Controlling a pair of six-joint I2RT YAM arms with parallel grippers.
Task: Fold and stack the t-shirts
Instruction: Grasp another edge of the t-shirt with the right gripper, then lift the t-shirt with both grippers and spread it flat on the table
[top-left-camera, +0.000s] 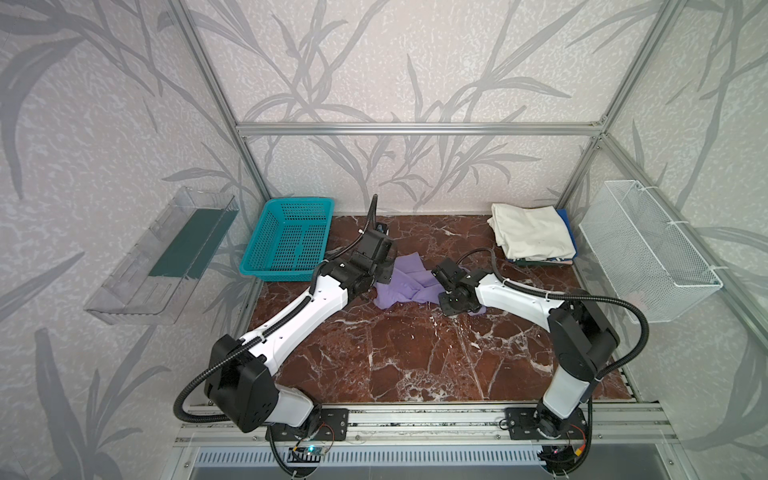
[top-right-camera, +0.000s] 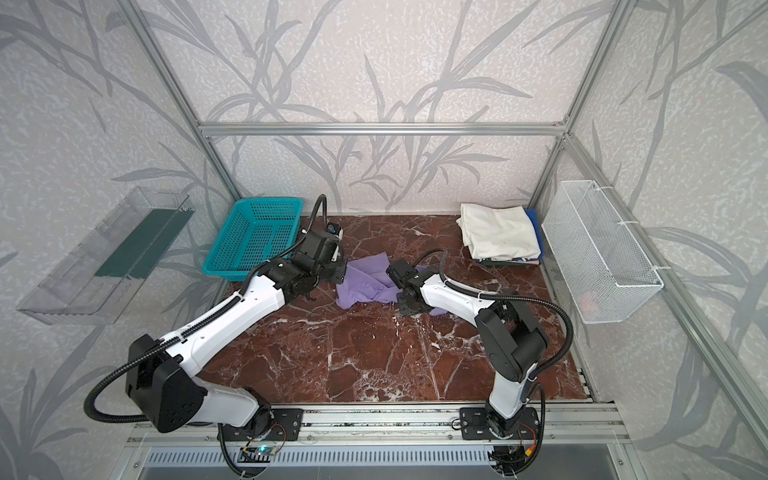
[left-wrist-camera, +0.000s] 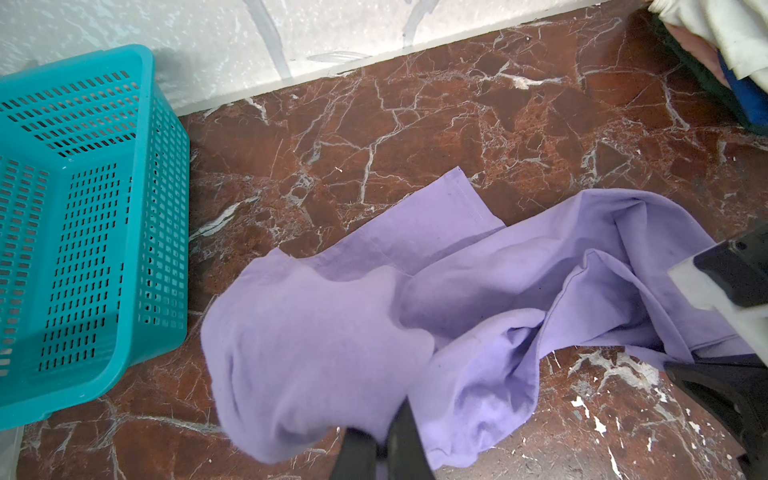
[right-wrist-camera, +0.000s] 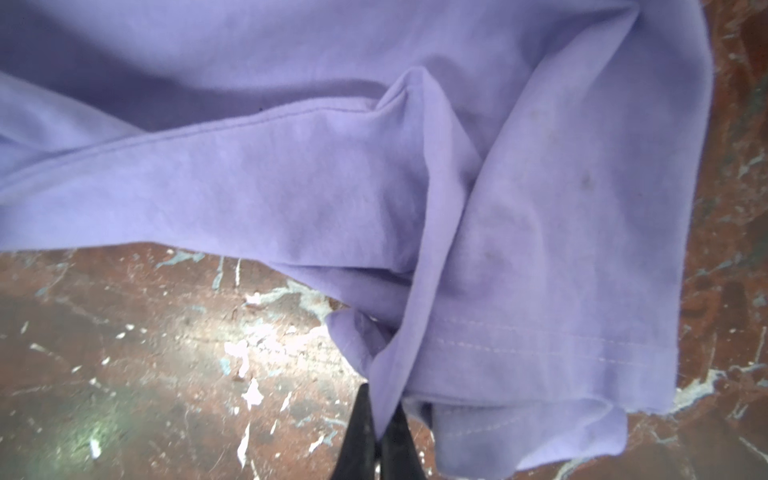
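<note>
A lavender-purple t-shirt (top-left-camera: 405, 284) (top-right-camera: 365, 286) lies crumpled on the marble table, between my two grippers. My left gripper (left-wrist-camera: 382, 440) is shut on a bunched fold of the t-shirt (left-wrist-camera: 316, 332), which rises off the table at that end. At the other end my right gripper (right-wrist-camera: 380, 419) is shut on a thin fold near the hem of the t-shirt (right-wrist-camera: 374, 187), low over the table. The wrists hide both sets of fingertips in both top views. A stack of folded t-shirts sits at the back right, with a cream-white one (top-left-camera: 530, 237) (top-right-camera: 498, 235) on top and blue (top-left-camera: 565, 220) and dark edges below.
An empty teal lattice basket (top-left-camera: 276, 276) (left-wrist-camera: 166, 208) stands at the back left, close to my left wrist. On the right wall hangs a white wire basket (top-left-camera: 648, 257), and on the left wall a clear plastic bin (top-left-camera: 124, 291). The table's front half (top-left-camera: 415, 361) is bare marble.
</note>
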